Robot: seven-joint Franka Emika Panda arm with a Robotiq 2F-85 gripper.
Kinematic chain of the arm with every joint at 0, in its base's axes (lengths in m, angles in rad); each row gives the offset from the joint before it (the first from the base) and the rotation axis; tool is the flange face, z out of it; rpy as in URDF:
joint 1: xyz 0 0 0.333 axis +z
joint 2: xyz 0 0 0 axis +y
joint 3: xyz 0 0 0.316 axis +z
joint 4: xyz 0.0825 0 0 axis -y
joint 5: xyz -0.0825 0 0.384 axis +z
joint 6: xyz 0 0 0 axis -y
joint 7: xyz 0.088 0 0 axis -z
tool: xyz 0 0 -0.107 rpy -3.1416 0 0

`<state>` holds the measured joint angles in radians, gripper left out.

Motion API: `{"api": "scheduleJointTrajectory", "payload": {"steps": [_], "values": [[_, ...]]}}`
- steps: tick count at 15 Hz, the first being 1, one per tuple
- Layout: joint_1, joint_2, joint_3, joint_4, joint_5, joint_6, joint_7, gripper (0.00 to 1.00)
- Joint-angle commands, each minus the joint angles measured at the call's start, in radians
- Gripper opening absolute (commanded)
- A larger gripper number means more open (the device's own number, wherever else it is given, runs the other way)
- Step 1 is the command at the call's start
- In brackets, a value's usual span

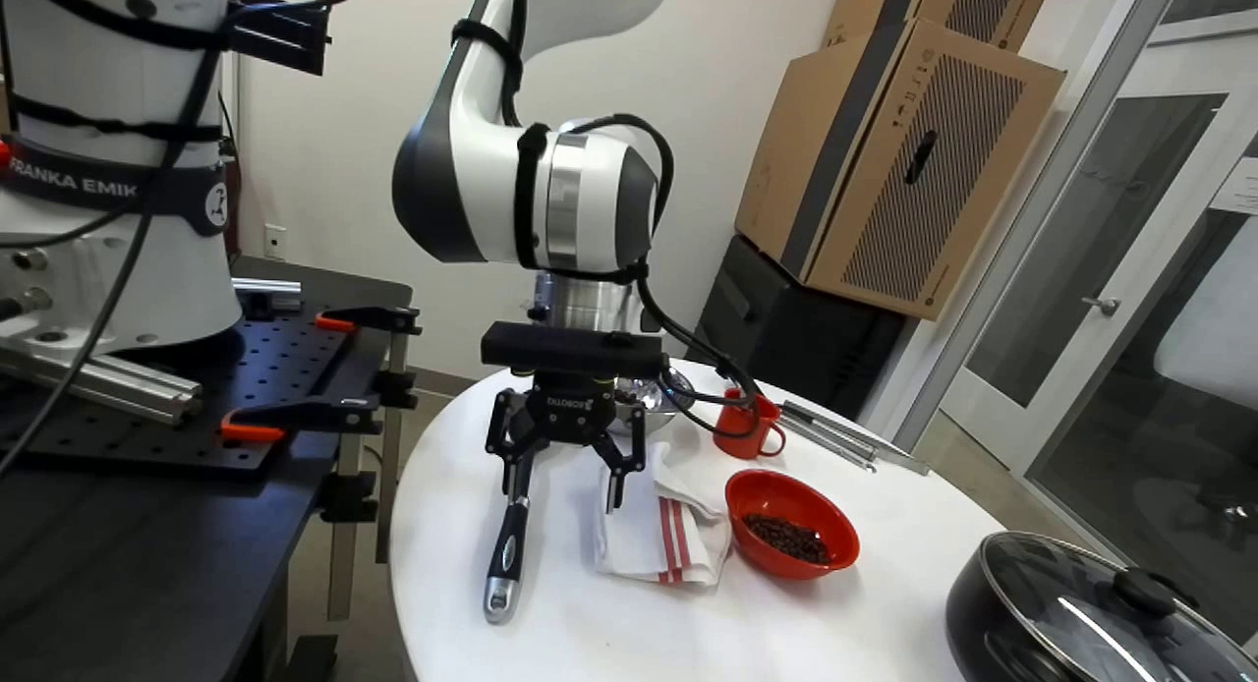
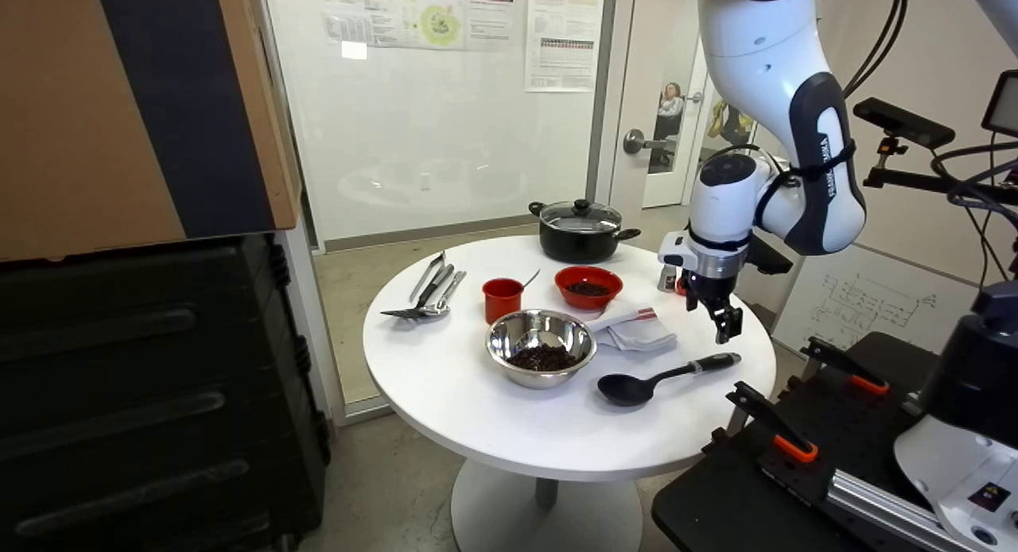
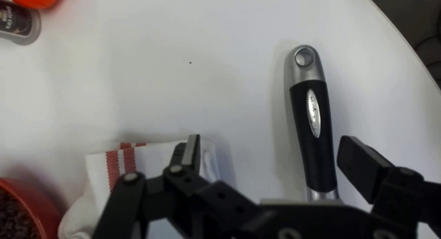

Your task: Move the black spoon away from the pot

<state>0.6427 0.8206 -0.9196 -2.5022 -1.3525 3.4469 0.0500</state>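
Observation:
The black spoon (image 2: 676,371) lies on the round white table, its oval bowl beside the steel bowl and its silver-tipped handle toward the table edge. In another exterior view only its handle (image 1: 508,554) shows clearly; the gripper hides the rest. The pot (image 2: 579,244) with its glass lid stands across the table, well apart from the spoon. It also shows in an exterior view at the lower right (image 1: 1012,623). My gripper (image 1: 563,493) is open and empty above the table. In the wrist view the spoon handle (image 3: 313,135) lies below the open jaws (image 3: 270,153), nearer the right finger.
A white towel with red stripes (image 1: 644,535) lies beside the spoon. A steel bowl (image 2: 509,353), a red bowl (image 2: 566,279), a red cup (image 2: 503,301) and metal utensils (image 2: 433,289) stand around. A pepper jar (image 3: 19,22) lies near the rim.

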Motion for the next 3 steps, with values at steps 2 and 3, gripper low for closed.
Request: {"api": "scheduleJointTrajectory", "payload": {"steps": [2, 3], "values": [[-0.004, 0.007, 0.006, 0.003, 0.0, 0.0, 0.0, 1.0], [-0.004, 0.01, 0.006, 0.003, 0.0, 0.0, 0.0, 1.0]]}}
